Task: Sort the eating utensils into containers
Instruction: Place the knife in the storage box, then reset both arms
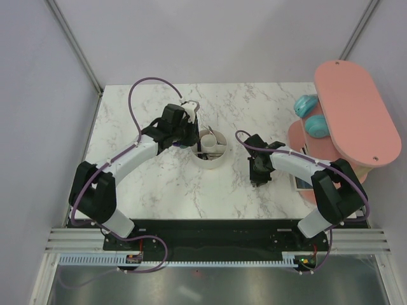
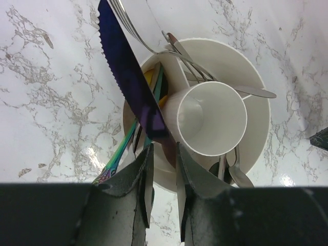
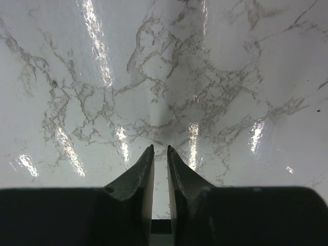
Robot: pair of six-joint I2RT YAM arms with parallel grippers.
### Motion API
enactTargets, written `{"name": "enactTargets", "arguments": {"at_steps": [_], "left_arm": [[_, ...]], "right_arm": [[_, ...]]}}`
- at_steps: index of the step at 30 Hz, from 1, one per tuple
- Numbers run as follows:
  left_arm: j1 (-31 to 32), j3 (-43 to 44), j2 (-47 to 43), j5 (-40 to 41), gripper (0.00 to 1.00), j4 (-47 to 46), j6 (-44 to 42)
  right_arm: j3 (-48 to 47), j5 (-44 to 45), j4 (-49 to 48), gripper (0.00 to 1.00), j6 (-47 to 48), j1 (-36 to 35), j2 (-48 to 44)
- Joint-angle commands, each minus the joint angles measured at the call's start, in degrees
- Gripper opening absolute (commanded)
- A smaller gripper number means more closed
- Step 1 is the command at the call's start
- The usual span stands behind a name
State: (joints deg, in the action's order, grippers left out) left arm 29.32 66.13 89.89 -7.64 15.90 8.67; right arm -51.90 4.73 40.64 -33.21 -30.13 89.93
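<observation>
The left gripper has two dark, matte, wedge-shaped fingers and points down at a white round plastic holder. Its jaws stand a little apart. The lower end of a purple knife sits in the gap between the tips, and whether the pads press on it cannot be told. The knife is flat and glossy with a serrated edge. In the wrist view it slants up and to the left from the fingertips, crossing the holder's left ring section and rim.

Just right of the fingertips is the holder's central cup, smooth and round. The ring sections around it hold more utensils:
- Silver forks slant out of the far section.
- Rounded silver spoon bowls lie in the near section.
- Slim dark handles on the left sit beside a rainbow-sheened handle.

The holder stands near the middle of a glossy white marble-patterned table with grey veins, between the two arms.

The right gripper hovers over the tabletop to the holder's right, well apart from it. Its jaws are a narrow slit apart and hold nothing. At the table's right edge stands a pink oval board, with two rounded teal objects beside it.
</observation>
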Motion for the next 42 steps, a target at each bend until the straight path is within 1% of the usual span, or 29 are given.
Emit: {"name": "enactTargets", "arguments": {"at_steps": [1,7,12,14,17,23,25,29,33,35,38,42], "left_arm": [[-0.3,-0.1,-2.4,-0.4,0.29,-1.9,-2.5],[-0.3,0.6,-2.9,-0.3,0.3,-2.3,-2.4],[-0.3,2.3,-4.3,0.0,0.35,-1.9,-2.7],[-0.3,3.6,-5.3,-0.2,0.38,-1.7,-2.6],[-0.3,6.1,-6.1,-0.3,0.39,-0.8,-1.7],[-0.3,12.4,-6.7,0.8,0.4,1.7,1.3],[-0.4,14.9,-6.7,3.1,0.41,3.0,2.2],[-1.2,17.1,-7.0,6.2,0.43,6.4,5.2],[-2.2,13.4,-9.5,11.1,0.45,7.6,8.3],[-3.8,11.3,-11.5,11.2,0.47,8.0,10.6],[-5.8,7.4,-14.1,11.1,0.48,9.2,12.6],[-6.3,3.0,-17.0,12.0,0.48,11.1,13.1]], "right_arm": [[-1.3,-0.4,-1.3,0.23,-0.3,0.3,0.2],[-0.9,-0.6,-1.4,0.23,0.0,0.4,0.3],[-0.8,-0.7,-1.8,0.23,0.1,0.5,0.6],[-0.8,-1.0,-1.9,0.23,0.2,0.5,0.7],[-0.8,-1.1,-2.2,0.24,0.3,0.6,0.8],[-1.7,-1.7,-2.7,0.29,1.0,0.6,1.6],[-2.0,-1.7,-2.8,0.32,1.1,0.7,1.5],[-1.9,-1.7,-2.9,0.36,1.2,0.9,0.6],[-2.2,-1.7,-2.9,0.38,1.7,1.3,0.5],[-2.2,-1.7,-3.0,0.39,1.7,1.5,0.5],[-2.3,-2.1,-3.4,0.48,1.7,1.7,0.2],[-2.8,-1.7,-4.4,0.5,1.9,1.7,-1.3]]}}
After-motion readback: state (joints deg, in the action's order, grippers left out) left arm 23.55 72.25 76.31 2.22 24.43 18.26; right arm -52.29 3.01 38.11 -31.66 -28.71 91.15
